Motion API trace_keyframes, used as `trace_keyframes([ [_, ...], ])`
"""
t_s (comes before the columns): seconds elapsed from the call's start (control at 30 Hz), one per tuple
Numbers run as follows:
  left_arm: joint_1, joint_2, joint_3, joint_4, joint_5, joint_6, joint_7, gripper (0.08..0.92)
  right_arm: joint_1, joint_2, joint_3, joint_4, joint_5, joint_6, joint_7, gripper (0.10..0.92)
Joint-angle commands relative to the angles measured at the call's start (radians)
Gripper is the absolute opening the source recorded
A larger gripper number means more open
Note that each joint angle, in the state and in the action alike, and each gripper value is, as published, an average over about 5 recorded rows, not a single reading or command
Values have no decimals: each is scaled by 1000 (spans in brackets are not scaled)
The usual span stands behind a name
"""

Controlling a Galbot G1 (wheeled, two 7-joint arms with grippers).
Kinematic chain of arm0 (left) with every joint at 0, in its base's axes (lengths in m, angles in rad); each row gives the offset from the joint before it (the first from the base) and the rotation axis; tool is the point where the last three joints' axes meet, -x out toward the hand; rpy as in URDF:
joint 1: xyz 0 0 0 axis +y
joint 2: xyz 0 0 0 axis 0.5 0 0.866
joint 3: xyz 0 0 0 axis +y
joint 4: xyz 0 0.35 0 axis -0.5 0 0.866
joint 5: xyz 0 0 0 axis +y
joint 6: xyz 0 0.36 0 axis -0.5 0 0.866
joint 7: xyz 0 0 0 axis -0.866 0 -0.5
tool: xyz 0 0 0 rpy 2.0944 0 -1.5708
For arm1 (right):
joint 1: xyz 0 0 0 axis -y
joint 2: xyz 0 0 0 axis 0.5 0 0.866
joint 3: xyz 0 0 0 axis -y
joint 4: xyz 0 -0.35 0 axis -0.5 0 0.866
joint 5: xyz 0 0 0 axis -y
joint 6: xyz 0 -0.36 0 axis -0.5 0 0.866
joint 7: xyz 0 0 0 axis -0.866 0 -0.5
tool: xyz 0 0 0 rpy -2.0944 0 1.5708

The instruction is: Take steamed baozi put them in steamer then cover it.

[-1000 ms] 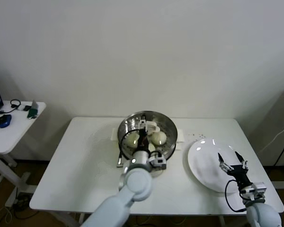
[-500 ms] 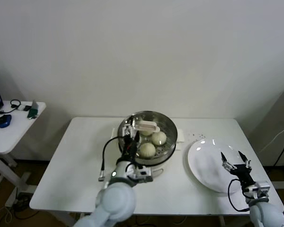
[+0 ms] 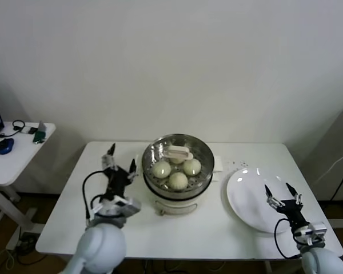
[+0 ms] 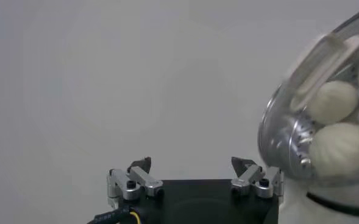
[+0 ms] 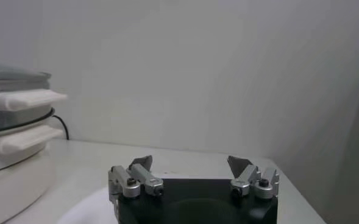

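Observation:
The steamer (image 3: 201, 155) stands on its white cooker base at mid-table. The clear glass cover (image 3: 186, 144) with its white handle (image 3: 178, 152) lies on it. Several off-white baozi (image 3: 178, 180) show through the glass. My left gripper (image 3: 119, 168) is open and empty, just left of the steamer and apart from it. In the left wrist view the left gripper (image 4: 192, 165) is open, with the covered steamer (image 4: 283, 131) and baozi (image 4: 341, 149) to one side. My right gripper (image 3: 281, 194) is open and empty over the white plate (image 3: 246, 194). It is open in its own view too (image 5: 191, 163).
The flat white plate lies bare at the table's right. A small side table (image 3: 20, 145) with a blue mouse (image 3: 4, 146) and a black cable stands at far left. The steamer (image 5: 8, 79) and its white handles (image 5: 27, 99) show at the edge of the right wrist view.
My left gripper has let go of the cover's handle and drawn back left and away from the steamer. The cover stays on the steamer. The right arm has barely moved.

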Motion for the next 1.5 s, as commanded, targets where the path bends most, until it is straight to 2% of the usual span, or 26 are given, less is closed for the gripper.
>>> trace_keyframes([
  [0.03,323,-100,-368,6,-529,-605,-201,823,-29,6,2,22,7,23,-13,823],
  [0.2,365,-151,-415,79,-589,-700,-196,823,-42,3,7,19,5,42,-29,823],
  [0.4,371,-161,-422,129,-633,-746,-202,823,-49,-3,9,23,41,41,-16,823],
  [0.8,378,-157,-379,188,-670,-759,-211,823,-52,-30,-16,42,52,38,-8,823],
  [1.23,343,-135,-345,224,-669,-726,-114,823,-38,-13,-36,40,34,50,-11,823],
  [1.5,331,-135,-343,234,-674,-715,-108,823,-40,2,-38,47,26,49,-11,823],
])
